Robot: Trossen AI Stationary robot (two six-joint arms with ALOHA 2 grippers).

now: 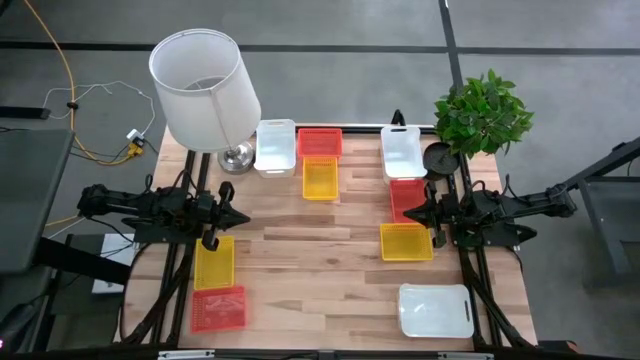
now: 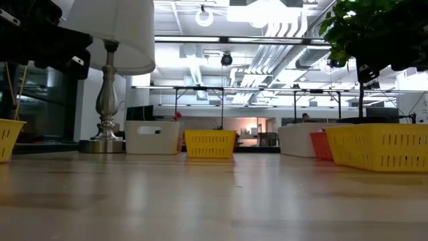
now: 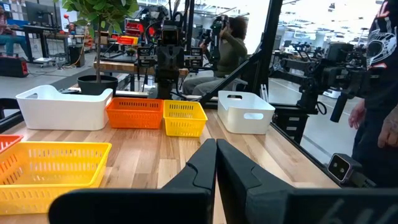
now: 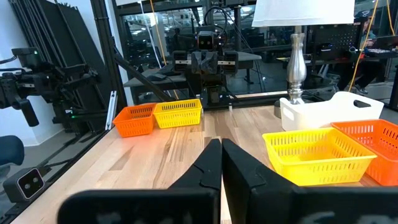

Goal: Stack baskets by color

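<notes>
Fingers of both grippers are pressed together with nothing between them, as is seen plainly in each wrist view. In the high view the left gripper (image 1: 238, 217) is held above the table's left side and is pointed toward the centre; the right gripper (image 1: 412, 214) mirrors it from the right side.

Places are given from the lamp (image 1: 205, 92), which stands at the far left corner. Just beside its base a white basket (image 1: 275, 146) is set, with a red basket (image 1: 320, 141) touching it on the side away from the lamp, and a yellow basket (image 1: 320, 179) touching that red one on its near side. Farther from the lamp, by the plant (image 1: 482, 112), a second white basket (image 1: 402, 152), a red basket (image 1: 406, 196) and a yellow basket (image 1: 406, 242) are laid in a line running toward the near edge. Almost straight toward the near edge from the lamp lie a yellow basket (image 1: 213, 262) and a red basket (image 1: 218, 308). At the corner opposite the lamp a third white basket (image 1: 435, 310) lies with its long axis across the table.

No stack has been made. The yellow basket nearest the left fingers lies just below and nearward of them, long axis running front to back; it is judged the left arm's easiest first pick, while the line by the plant is nearer the right arm.
</notes>
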